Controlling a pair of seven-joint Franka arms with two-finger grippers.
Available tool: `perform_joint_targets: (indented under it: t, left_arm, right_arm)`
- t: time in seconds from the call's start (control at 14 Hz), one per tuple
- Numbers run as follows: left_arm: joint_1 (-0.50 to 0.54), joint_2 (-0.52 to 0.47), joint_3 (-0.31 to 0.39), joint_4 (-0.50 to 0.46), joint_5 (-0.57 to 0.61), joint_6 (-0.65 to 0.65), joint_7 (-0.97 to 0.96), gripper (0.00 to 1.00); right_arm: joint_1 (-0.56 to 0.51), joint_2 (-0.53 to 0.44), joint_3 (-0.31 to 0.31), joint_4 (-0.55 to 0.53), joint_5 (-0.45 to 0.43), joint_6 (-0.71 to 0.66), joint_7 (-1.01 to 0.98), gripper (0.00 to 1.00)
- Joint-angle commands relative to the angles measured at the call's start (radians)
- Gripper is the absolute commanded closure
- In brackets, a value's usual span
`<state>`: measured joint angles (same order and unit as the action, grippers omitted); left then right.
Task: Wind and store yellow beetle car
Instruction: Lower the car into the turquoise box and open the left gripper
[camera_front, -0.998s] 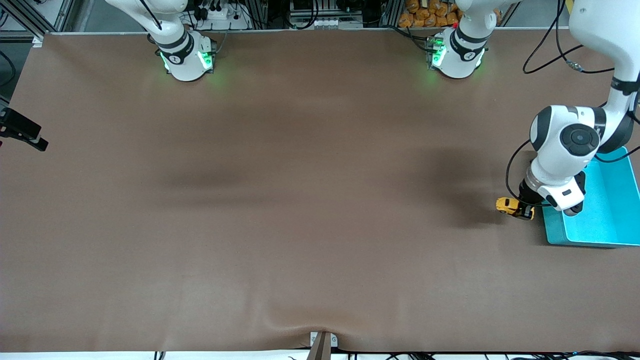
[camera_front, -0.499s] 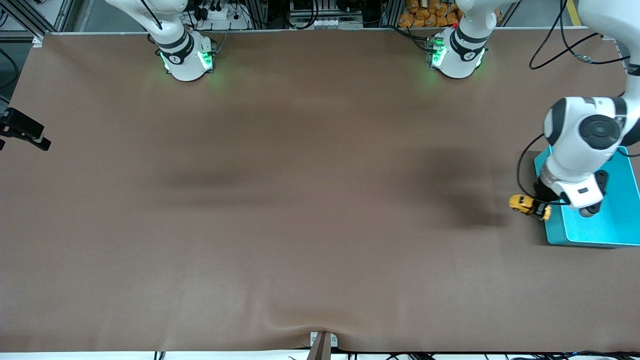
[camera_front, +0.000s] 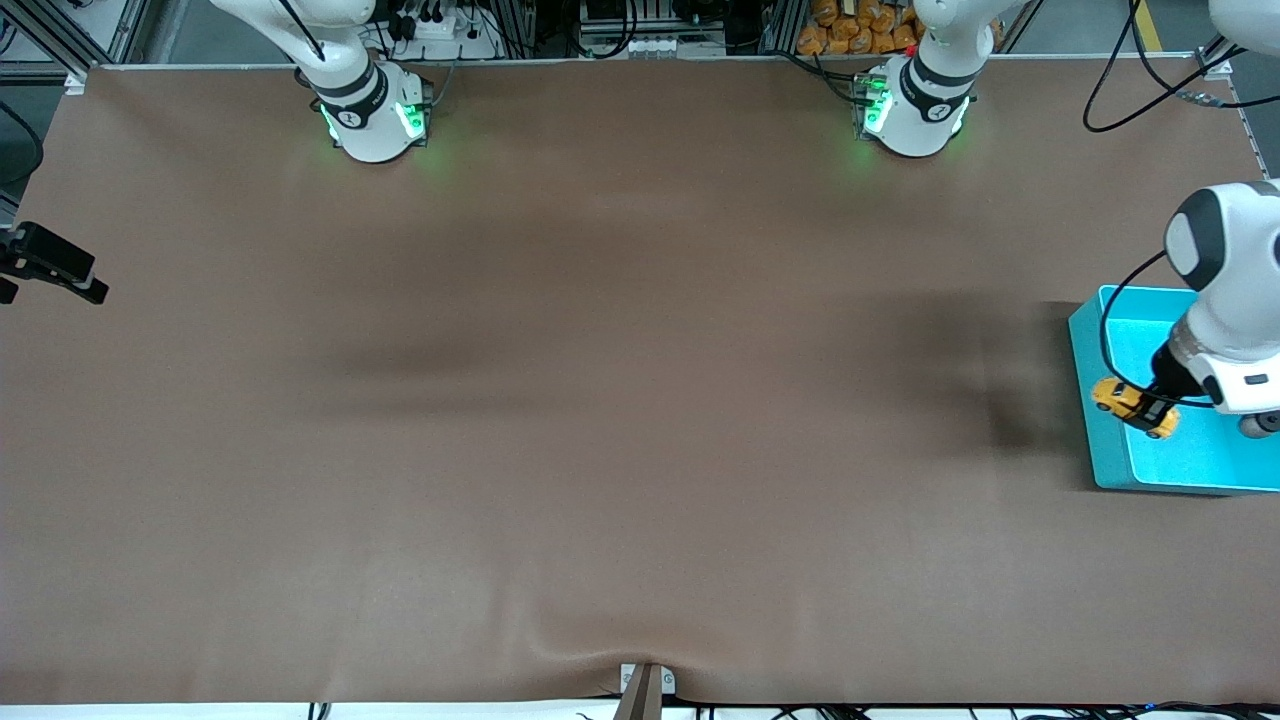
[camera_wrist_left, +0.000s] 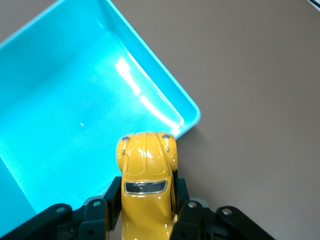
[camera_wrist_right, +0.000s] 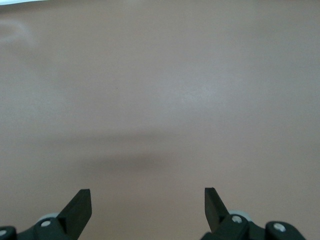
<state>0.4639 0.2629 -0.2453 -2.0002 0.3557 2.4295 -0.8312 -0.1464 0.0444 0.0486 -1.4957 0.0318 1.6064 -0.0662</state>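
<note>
Turquoise bin (camera_front: 1100, 470) was seen at the left arm's end of the table (camera_front: 600, 400), close to that end's edge and somewhat nearer the front camera than the table's middle. The yellow beetle car (camera_front: 1132, 406) was held in the air by the left gripper (camera_front: 1150, 410), its body clamped between the two dark fingers (camera_wrist_left: 107, 212) at the rear half, while the rounded hood and headlights jutted free ahead of them. In the front view the car was pictured over the bin's edge that faces the right arm's end of the table, tilted slightly, with nothing beneath it but the bin's rim and floor. In the left wrist view the hood was shown over the bin's interior near one corner, the glossy turquoise floor (camera_wrist_left: 65, 115) catching bright reflections, and the brown table surface was visible past the rim. No contact between the car and the bin could be made out.

The right gripper (camera_wrist_right: 147, 207) was shown in its own wrist view and at the left edge of the front view, its fingers spread wide with nothing between them, hanging over bare brown table. The right arm was waiting, its base planted at the table's edge farthest from the front camera.
</note>
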Motion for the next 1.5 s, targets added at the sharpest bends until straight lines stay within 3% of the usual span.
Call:
perform_joint_targets:
  t: [0.0, 0.64, 1.43]
  left_arm:
    - [0.057, 0.021, -0.011, 0.03, -0.023, -0.02, 0.144, 1.0]
    - [0.177, 0.099, -0.011, 0.083, -0.089, -0.02, 0.581, 1.0]
    - [0.246, 0.239, -0.012, 0.141, -0.093, -0.004, 1.105, 1.0]
  right_arm:
    - [-0.012, 0.005, 0.007, 0.002, 0.0, 0.0, 0.016, 0.0]
    - [-0.009, 0.011, 0.005, -0.001, -0.001, 0.006, 0.016, 0.0]
    - [-0.01, 0.008, 0.005, 0.0, -0.006, 0.009, 0.016, 0.0]
